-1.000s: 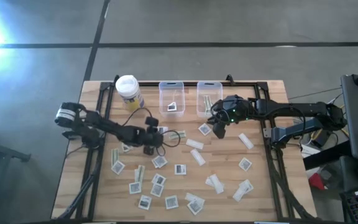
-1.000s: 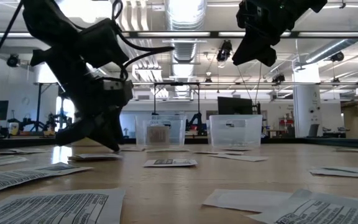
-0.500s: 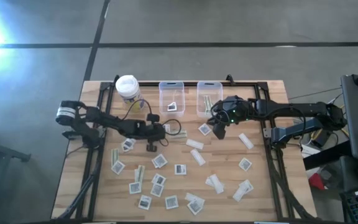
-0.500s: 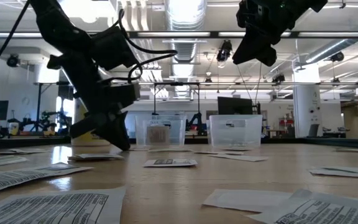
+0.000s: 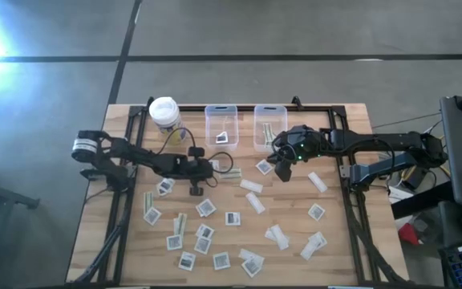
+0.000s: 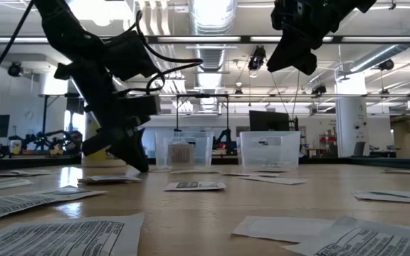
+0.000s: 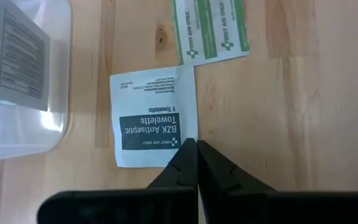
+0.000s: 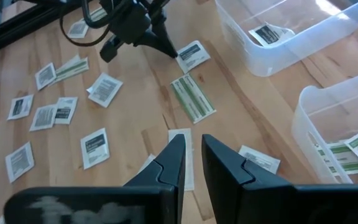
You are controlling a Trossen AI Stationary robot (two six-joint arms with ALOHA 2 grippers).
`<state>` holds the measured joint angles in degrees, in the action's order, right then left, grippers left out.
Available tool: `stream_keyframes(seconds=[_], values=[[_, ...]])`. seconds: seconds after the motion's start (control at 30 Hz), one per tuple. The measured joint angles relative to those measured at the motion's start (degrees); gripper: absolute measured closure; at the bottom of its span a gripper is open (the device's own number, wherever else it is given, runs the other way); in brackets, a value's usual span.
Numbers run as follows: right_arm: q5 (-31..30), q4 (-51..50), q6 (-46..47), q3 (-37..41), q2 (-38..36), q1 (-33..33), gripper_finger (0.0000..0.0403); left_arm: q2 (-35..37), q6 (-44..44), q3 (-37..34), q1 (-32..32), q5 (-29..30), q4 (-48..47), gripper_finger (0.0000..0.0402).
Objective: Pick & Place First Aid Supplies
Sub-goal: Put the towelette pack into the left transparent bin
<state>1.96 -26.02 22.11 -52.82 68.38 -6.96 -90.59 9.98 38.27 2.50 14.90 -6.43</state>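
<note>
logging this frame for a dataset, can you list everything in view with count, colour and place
first aid packets: many, white and greenish, scattered on the table
antiseptic towelette packet: one, white with dark patch, at left end effector's tips
clear bins: two, side by side at the far edge, packets inside
yellow container: one, white lid, far left beside the bins
table: one, light wood
left end effector: shut, low at the towelette's edge
right end effector: raised near the right-hand bin, holds nothing visible
</note>
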Motion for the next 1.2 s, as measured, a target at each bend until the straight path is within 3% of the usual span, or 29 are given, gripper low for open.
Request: stream_keyframes(seconds=[0.47,0.83,0.97,1.2], values=[[-0.04,-0.12,0.0,0.0,0.0,0.07,0.0351,15.21,0.0,-0.17,-0.35,-0.75,-3.85,0.0402],[-0.18,-0.14,0.4,0.0,0.0,1.01,0.0351,17.73,2.12,0.35,-0.23,-2.35,-3.78,0.0397],[-0.17,-0.15,0.44,0.0,0.0,1.12,0.0351,17.73,1.96,0.38,0.4,-0.76,-3.69,0.0365],[-0.17,-0.15,0.42,0.0,-0.02,1.12,0.0351,17.5,-4.15,-0.19,1.69,-0.62,-4.19,0.0268]])
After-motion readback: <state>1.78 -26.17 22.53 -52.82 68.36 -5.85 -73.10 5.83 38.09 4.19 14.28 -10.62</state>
